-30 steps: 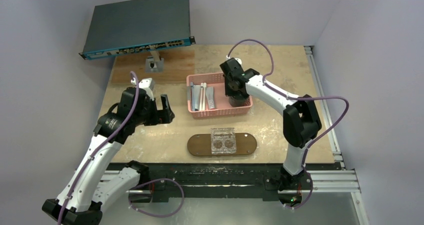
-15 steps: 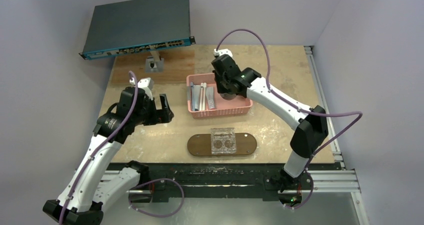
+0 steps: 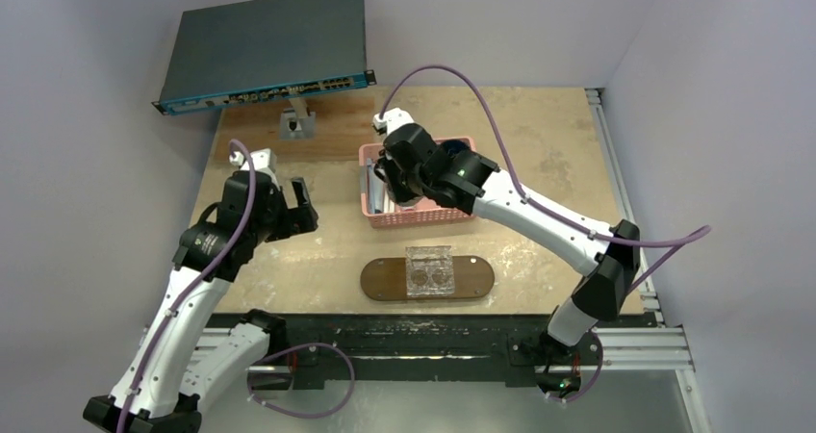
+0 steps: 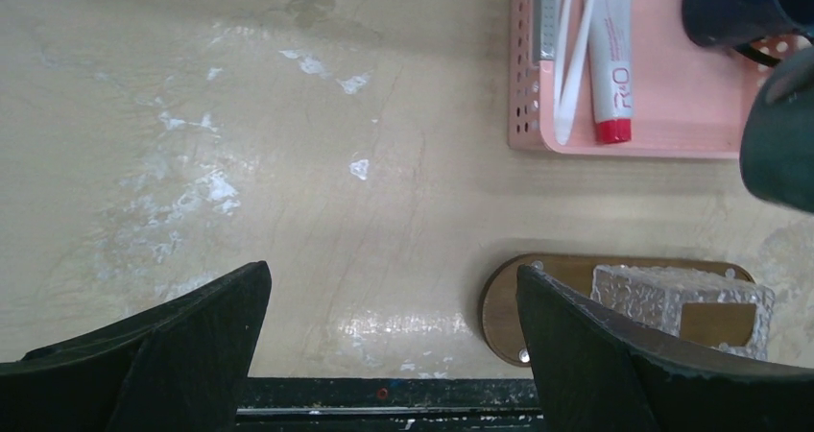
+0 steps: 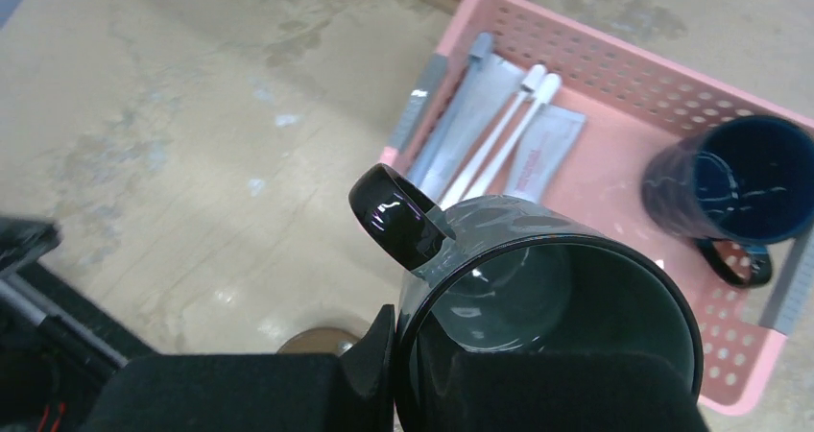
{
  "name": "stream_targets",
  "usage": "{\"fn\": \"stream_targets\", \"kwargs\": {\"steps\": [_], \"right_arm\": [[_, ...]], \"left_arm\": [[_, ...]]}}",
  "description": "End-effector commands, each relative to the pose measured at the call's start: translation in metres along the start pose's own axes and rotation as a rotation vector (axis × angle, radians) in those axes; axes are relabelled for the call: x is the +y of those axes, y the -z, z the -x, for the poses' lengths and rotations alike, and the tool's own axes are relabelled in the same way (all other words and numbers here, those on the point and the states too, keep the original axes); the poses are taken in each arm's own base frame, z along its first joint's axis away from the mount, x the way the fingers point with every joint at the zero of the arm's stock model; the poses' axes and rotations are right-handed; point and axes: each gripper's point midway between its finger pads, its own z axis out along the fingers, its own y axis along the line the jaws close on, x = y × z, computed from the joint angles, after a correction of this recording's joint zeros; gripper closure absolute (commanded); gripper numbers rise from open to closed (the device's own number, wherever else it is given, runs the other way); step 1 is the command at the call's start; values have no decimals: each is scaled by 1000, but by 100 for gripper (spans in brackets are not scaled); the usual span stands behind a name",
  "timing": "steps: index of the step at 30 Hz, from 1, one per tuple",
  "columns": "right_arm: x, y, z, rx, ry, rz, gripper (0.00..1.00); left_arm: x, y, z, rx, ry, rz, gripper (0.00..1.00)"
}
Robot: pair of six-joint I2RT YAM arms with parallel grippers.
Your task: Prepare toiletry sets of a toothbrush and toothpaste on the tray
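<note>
Two slim white toothbrushes (image 5: 499, 139) and silver-grey tubes (image 5: 467, 115) lie side by side in the left part of the pink basket (image 5: 614, 77). They also show in the left wrist view (image 4: 574, 58), one tube (image 4: 612, 58) with a red cap. My right gripper (image 5: 451, 365) is shut on the rim of a dark mug (image 5: 538, 288), held above the basket's left half (image 3: 404, 178). The brown tray (image 3: 385, 281) lies near the front edge. My left gripper (image 4: 394, 355) is open and empty over bare table, left of the tray (image 4: 509, 307).
A second dark mug (image 5: 734, 182) stands in the basket's right part. A clear textured holder (image 3: 429, 271) sits on the tray's middle. A grey network switch (image 3: 265, 48) and a small stand (image 3: 295, 123) are at the back left.
My right gripper has carried the mug up from the basket's right side and leftward over the toothbrushes. My left arm has drawn back a little to the left.
</note>
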Motion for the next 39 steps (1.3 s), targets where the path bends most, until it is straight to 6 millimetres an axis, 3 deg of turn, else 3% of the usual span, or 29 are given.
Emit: {"fn": "stream_targets", "kwargs": {"steps": [1, 7, 17, 27, 39], "right_arm": [[39, 36, 32, -125, 31, 154, 100], [77, 43, 17, -94, 114, 236, 100], [119, 38, -20, -12, 201, 287, 100], [146, 30, -60, 71, 288, 305, 100], [161, 14, -102, 132, 317, 296, 100]], "left_arm": [[21, 10, 21, -88, 72, 130, 0], [43, 19, 26, -130, 119, 248, 0], [78, 43, 34, -242, 226, 424, 0], [96, 65, 35, -349, 319, 478, 0], [97, 66, 35, -353, 324, 485, 0]]}}
